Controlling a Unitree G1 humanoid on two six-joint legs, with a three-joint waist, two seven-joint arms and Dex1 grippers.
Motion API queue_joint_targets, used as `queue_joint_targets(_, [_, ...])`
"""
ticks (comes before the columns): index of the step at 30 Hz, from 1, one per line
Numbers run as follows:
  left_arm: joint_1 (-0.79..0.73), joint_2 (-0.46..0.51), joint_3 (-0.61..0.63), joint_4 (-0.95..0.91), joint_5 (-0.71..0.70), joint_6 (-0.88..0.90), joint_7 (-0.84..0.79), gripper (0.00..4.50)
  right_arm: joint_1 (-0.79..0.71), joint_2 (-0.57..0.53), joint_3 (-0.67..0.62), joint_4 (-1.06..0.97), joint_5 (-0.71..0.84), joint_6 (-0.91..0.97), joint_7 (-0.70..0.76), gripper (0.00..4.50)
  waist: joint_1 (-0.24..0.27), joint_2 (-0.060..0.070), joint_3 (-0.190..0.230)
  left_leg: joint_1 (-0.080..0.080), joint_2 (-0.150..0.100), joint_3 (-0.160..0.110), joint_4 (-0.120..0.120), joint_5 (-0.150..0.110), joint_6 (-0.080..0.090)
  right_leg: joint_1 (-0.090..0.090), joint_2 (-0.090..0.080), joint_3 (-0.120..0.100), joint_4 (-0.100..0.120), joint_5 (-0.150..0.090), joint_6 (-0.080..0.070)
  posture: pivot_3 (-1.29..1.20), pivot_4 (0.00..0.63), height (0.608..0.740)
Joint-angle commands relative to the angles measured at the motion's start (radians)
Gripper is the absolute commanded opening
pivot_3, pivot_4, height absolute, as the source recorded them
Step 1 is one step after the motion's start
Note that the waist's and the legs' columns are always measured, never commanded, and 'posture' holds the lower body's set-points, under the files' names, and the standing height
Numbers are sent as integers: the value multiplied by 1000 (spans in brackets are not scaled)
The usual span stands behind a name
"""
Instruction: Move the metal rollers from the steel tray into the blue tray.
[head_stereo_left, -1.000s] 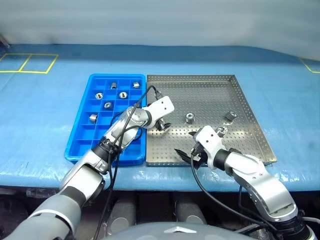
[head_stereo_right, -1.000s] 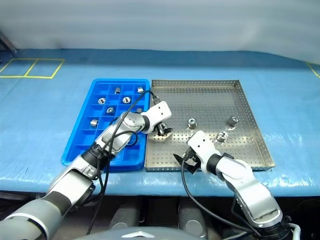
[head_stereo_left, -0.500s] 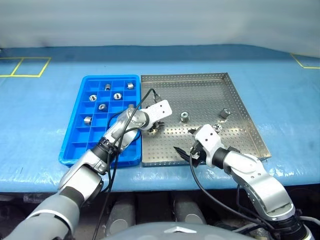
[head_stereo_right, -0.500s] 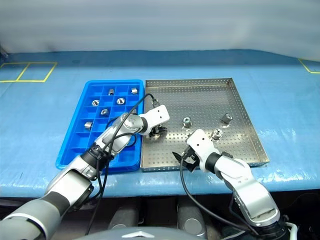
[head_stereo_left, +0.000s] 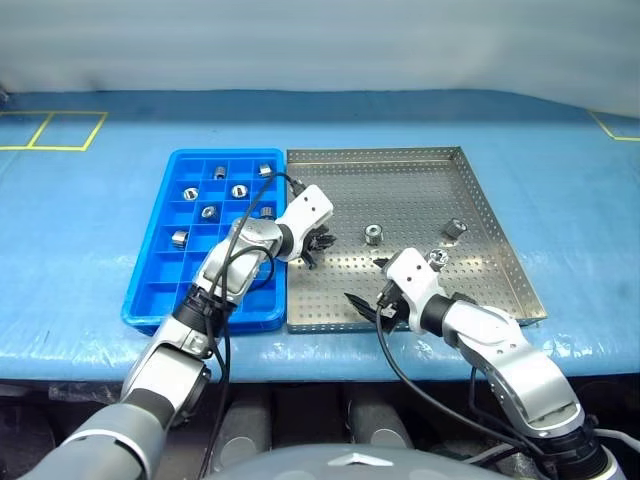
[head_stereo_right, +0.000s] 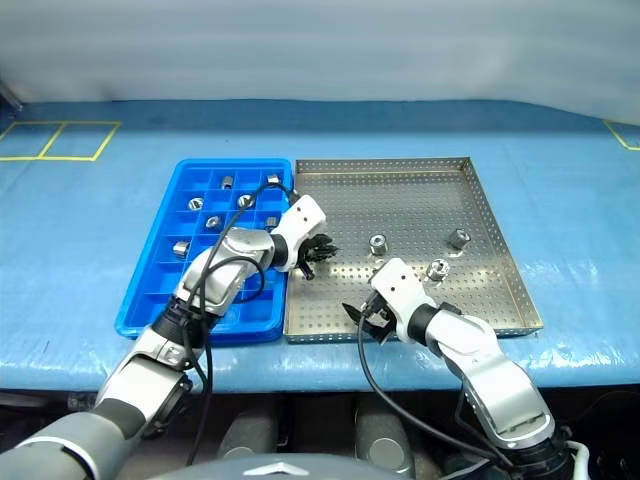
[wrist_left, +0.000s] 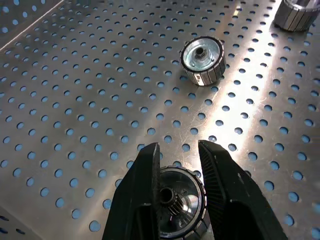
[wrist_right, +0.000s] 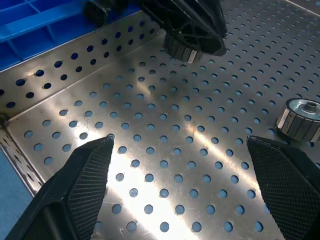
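Note:
My left gripper (head_stereo_left: 318, 243) is shut on one of the metal rollers (wrist_left: 177, 202), held just above the left part of the steel tray (head_stereo_left: 400, 153) near the blue tray (head_stereo_left: 160, 300). The same grip shows in the right wrist view, the held roller (wrist_right: 192, 47) hanging over the perforated floor. Three more rollers lie on the steel tray (head_stereo_left: 373, 235) (head_stereo_left: 453, 228) (head_stereo_left: 436, 258). Several rollers sit in the blue tray's far compartments (head_stereo_left: 238, 191). My right gripper (head_stereo_left: 367, 282) hovers open over the steel tray's near middle, holding nothing.
Both trays rest side by side on a blue-covered table, whose front edge (head_stereo_left: 330, 350) runs just below them. Yellow tape lines mark the cover at far left (head_stereo_left: 50, 130) and far right (head_stereo_left: 610, 125). A pale wall stands behind.
My left gripper has shut on a roller, rolled its wrist and lifted the roller slightly off the steel tray. The right arm has kept still. The camera view has shifted a little.

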Motion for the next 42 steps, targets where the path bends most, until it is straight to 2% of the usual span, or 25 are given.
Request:
queue_joint_targets(1, [3,-9,90,-103,-82,40,5,845,-15,7,3,-12,-5,-29,5,4500,2,0,0,0,0,0,0,0,0,0,0,0,0,0,0,31,150,740])
queue_joint_targets(6, [57,35,154,-272,-97,97,76,845,-18,7,3,-9,5,-53,24,4500,1,0,0,0,0,0,0,0,0,0,0,0,0,0,0,63,150,740])
queue_joint_targets(14, [251,212,250,-689,-91,263,171,845,-98,24,49,37,38,-158,144,4500,24,-1,1,1,1,-1,-1,0,0,0,0,-1,0,0,0,202,150,740])
queue_joint_targets(19, [363,264,364,-910,-81,402,256,845,-177,31,88,104,42,-185,214,4500,67,-5,3,1,0,-3,0,0,0,1,-1,-3,0,-1,-1,325,150,740])
queue_joint_targets(24, [495,254,459,-1066,-75,513,325,845,-259,47,129,187,38,-216,278,4500,121,-5,3,0,0,-5,-1,0,0,2,-2,-8,-1,-2,-3,430,150,740])
queue_joint_targets(33, [630,199,471,-1072,-71,513,415,845,-341,66,162,297,14,-275,345,4500,236,-5,3,-1,1,-19,-2,1,-3,3,-2,-25,0,-6,-10,510,150,740])
queue_joint_targets(42, [621,177,434,-977,-80,448,440,845,-350,69,159,315,-6,-289,354,4500,336,-5,3,-2,2,-21,-5,0,-12,1,-2,-28,0,-8,-13,485,150,740])
